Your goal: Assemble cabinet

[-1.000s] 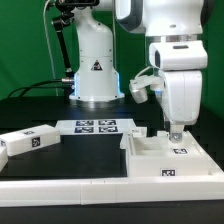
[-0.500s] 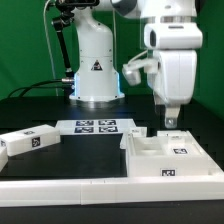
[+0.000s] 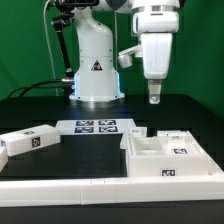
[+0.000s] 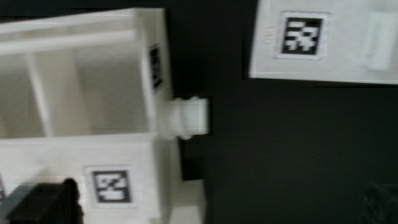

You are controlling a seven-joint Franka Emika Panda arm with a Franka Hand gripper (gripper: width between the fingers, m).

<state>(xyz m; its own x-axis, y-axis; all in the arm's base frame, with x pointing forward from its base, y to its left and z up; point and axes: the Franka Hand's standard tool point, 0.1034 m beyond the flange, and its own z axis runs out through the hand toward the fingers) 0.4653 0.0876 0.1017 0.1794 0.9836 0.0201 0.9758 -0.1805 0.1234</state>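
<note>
The white cabinet (image 3: 165, 156) lies on the table at the exterior view's right, with recessed compartments and square marker tags facing up. My gripper (image 3: 153, 97) hangs well above the table, behind the cabinet, holding nothing. In the wrist view the cabinet (image 4: 80, 95) fills one side, with a tag (image 4: 112, 190) and a small round knob (image 4: 183, 113) on its edge. One dark finger (image 4: 45, 203) shows at the frame's edge, far off centre, so the jaws stand apart.
The marker board (image 3: 97, 126) lies in front of the robot's white base (image 3: 97, 70). A loose white panel (image 3: 28, 140) with a tag lies at the exterior view's left. A long white rail (image 3: 70, 189) runs along the front. Another white tagged piece (image 4: 329, 40) shows in the wrist view.
My gripper has risen from the cabinet's top surface and moved toward the exterior view's left. The cabinet has stayed in place.
</note>
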